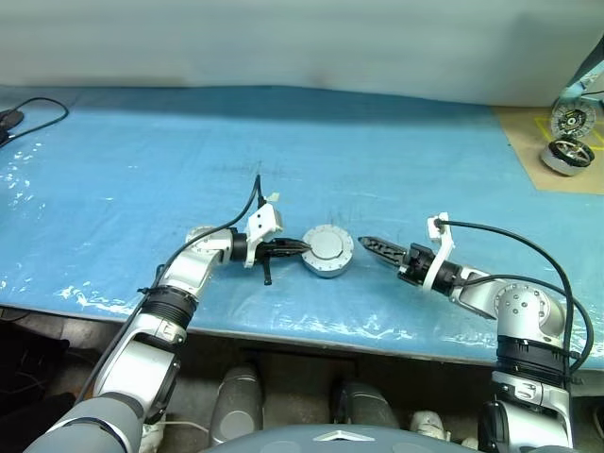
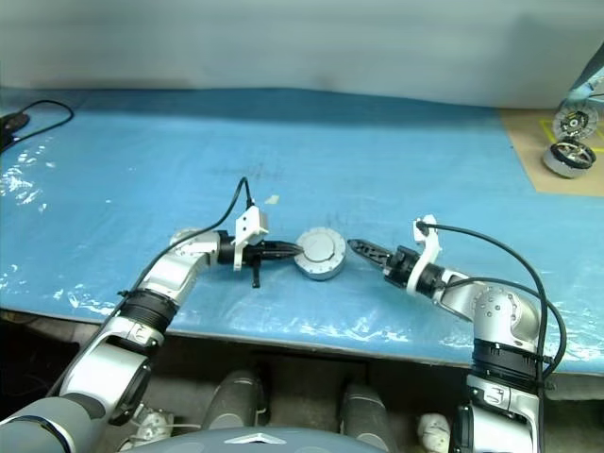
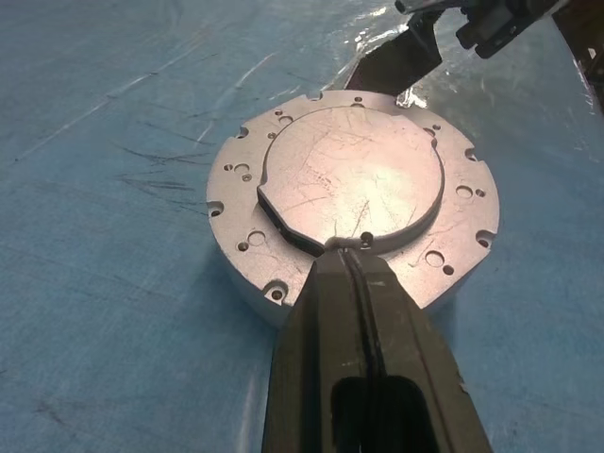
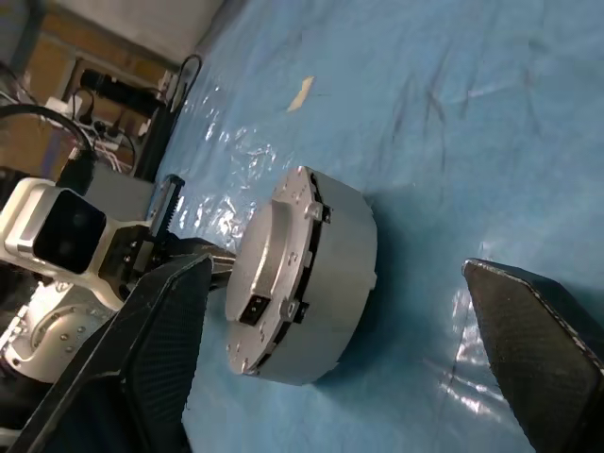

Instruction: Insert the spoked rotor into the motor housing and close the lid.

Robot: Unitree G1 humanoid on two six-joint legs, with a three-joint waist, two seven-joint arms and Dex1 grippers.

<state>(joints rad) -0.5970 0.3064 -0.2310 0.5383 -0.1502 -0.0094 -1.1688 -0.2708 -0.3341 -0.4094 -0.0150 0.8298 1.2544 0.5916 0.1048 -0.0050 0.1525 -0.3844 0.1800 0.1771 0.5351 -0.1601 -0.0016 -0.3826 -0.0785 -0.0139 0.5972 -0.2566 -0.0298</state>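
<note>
The lid [image 3: 349, 184], a scratched silver-grey disc, is seated flush on the motor housing [image 4: 326, 278], touched by the closed left gripper [image 1: 300, 249], with the wide-open right gripper [image 1: 370, 244] held just beside it.

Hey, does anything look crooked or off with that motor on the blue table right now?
Nothing stands out. The lid sits flat on the motor housing. The shut left gripper rests its tips on the lid's edge; the open right gripper is just off to the side, apart.

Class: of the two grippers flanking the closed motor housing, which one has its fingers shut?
The left gripper: its fingers are pressed together at the lid. The right gripper stands wide open.
</note>
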